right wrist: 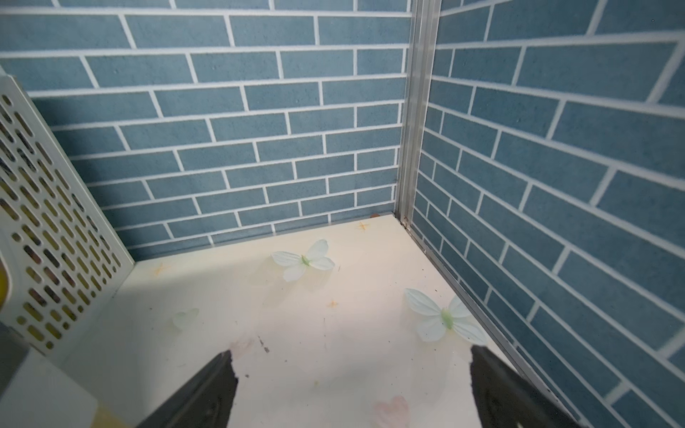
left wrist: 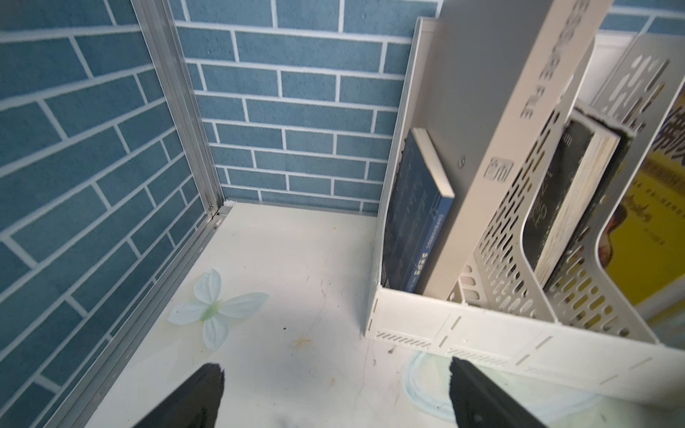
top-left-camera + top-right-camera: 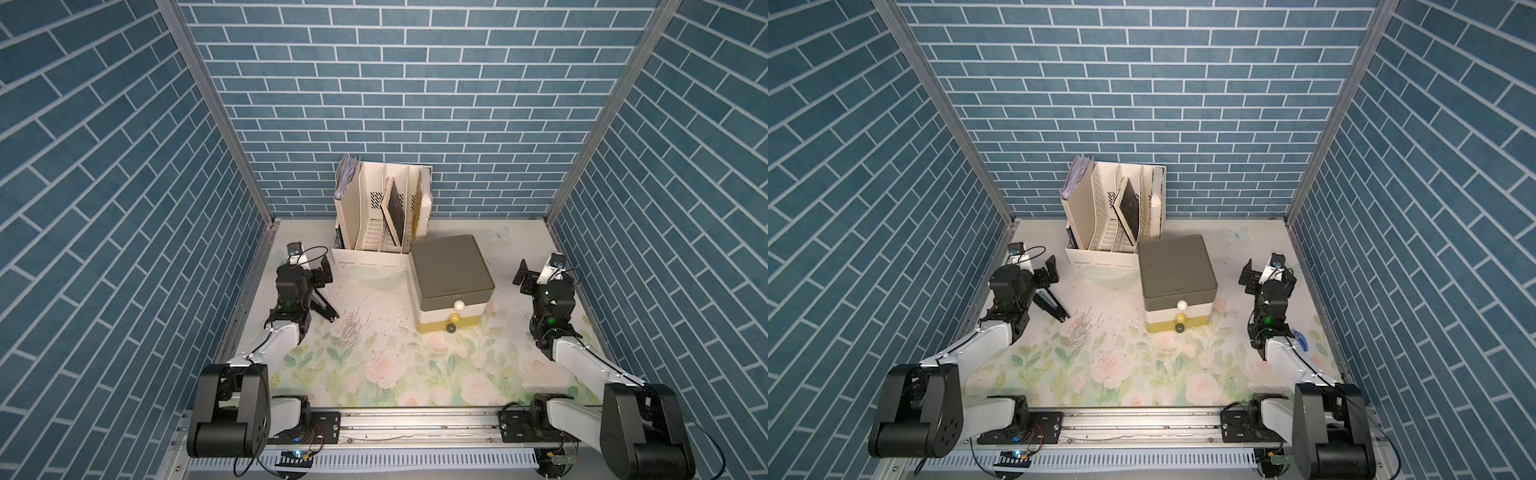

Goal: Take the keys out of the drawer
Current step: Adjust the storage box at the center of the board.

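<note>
The drawer unit [image 3: 451, 270] [image 3: 1177, 266] has a grey top and stands right of centre on the floral mat. It has three stacked drawers with a white knob [image 3: 459, 304], a yellow knob [image 3: 454, 317] and a grey knob [image 3: 451, 328], and all look pushed in. The keys are hidden. My left gripper [image 3: 322, 274] [image 2: 335, 370] is open and empty, high over the mat left of the unit, facing the back left corner. My right gripper [image 3: 524, 274] [image 1: 352, 354] is also open and empty, to the right of the unit, facing the back right corner.
A cream file holder [image 3: 382, 216] [image 2: 482, 326] with books stands against the back wall, touching the drawer unit's far left corner. A black bar-shaped thing [image 3: 325, 309] lies by the left arm. A blue object [image 3: 1300, 338] peeks out beside the right arm. Brick-patterned walls close three sides.
</note>
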{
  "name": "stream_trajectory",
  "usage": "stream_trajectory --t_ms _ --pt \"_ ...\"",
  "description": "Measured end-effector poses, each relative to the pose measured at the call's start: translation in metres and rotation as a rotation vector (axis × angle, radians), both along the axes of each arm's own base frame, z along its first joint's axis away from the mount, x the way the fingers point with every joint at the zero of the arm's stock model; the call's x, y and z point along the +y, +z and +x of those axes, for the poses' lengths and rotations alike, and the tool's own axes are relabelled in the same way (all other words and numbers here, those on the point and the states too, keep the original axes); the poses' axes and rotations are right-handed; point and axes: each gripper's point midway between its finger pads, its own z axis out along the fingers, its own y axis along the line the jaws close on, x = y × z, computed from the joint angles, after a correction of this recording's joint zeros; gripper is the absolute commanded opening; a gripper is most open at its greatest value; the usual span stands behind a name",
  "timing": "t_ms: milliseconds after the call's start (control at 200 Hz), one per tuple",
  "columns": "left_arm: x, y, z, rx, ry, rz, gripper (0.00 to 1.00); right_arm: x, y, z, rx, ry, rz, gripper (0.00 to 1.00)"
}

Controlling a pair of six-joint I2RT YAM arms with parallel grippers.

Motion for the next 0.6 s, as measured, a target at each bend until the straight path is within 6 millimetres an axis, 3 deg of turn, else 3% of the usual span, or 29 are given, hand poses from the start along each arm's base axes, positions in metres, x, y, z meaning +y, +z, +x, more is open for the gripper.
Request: stream_trajectory --t_ms 130,245,375,595 --pt "-0.001 0.026 0.0 -0.013 0.005 -0.055 1.0 0.011 0.025 0.008 0.042 0.047 0.085 1.0" --pt "-0.014 0.033 -0.006 0.005 -0.052 -0.12 1.0 0.022 0.031 0.009 0.109 0.099 0.155 1.0" --pt "-0.048 0.04 -0.008 0.065 -0.197 -0.177 1.0 0.039 0.024 0.006 0.208 0.17 0.233 1.0" --pt "-0.11 0.075 -0.009 0.091 -0.446 -0.237 1.0 0.065 0.026 -0.005 0.33 0.288 0.358 1.0"
